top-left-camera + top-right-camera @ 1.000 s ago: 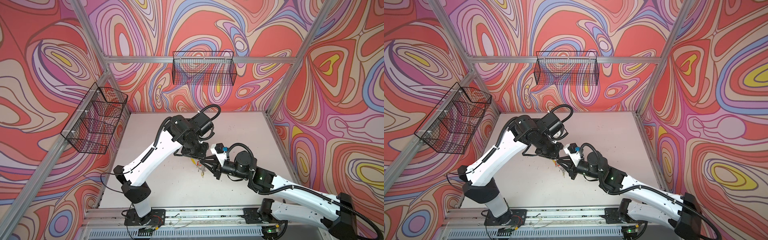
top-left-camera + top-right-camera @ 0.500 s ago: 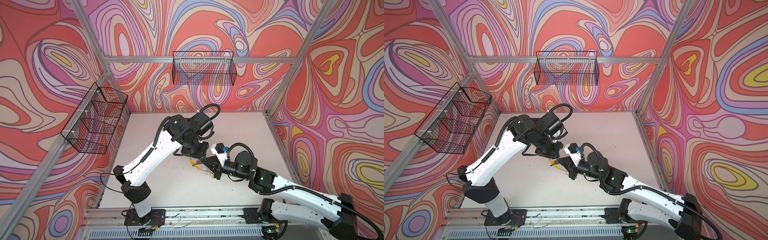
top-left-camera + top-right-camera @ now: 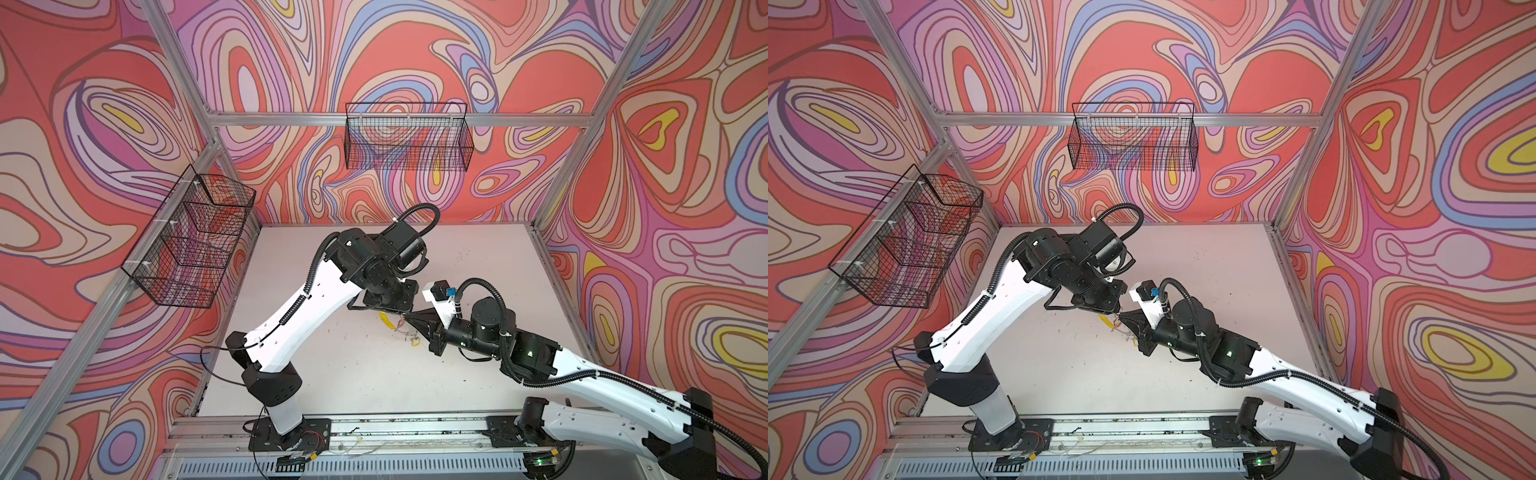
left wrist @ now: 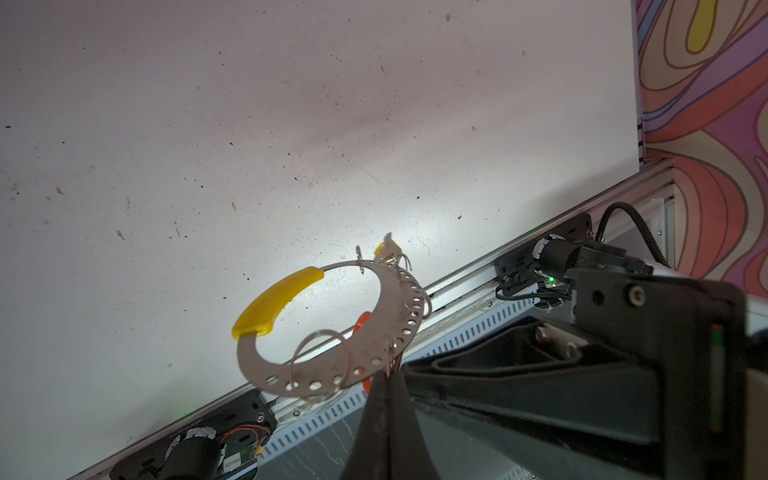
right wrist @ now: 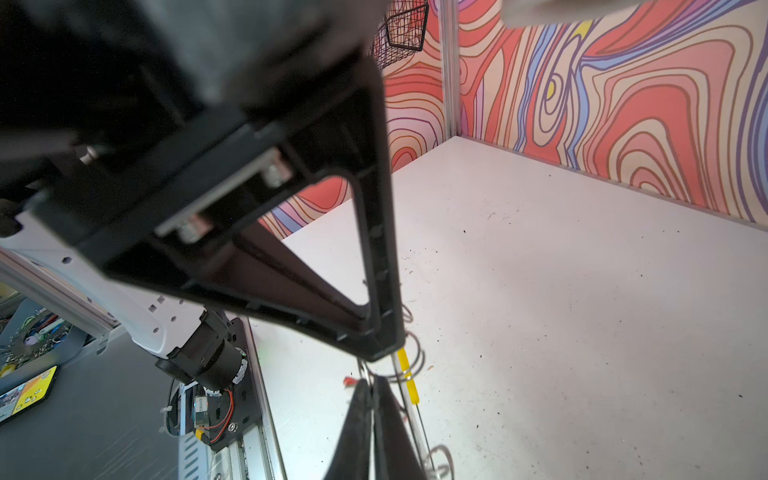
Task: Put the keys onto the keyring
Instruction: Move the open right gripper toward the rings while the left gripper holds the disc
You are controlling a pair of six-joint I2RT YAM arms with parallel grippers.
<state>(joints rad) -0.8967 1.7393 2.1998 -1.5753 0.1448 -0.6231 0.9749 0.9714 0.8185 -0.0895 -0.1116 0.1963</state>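
Left wrist view: L hand [image 4: 388, 376] clenched on keyring [image 4: 253, 359] rim, ring up off surface [image 4: 249, 124]. R hand [image 5: 371, 381] clenched beside it, grasp unclear; yellow key [image 4: 384, 251] at far rim, red tag [image 4: 362, 322] behind.

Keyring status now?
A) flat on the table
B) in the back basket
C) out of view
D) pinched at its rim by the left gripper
D: in the left wrist view the left gripper is shut on the holed rim of the keyring.

Overhead stereo pair, wrist views near keyring [image 4: 276, 301]
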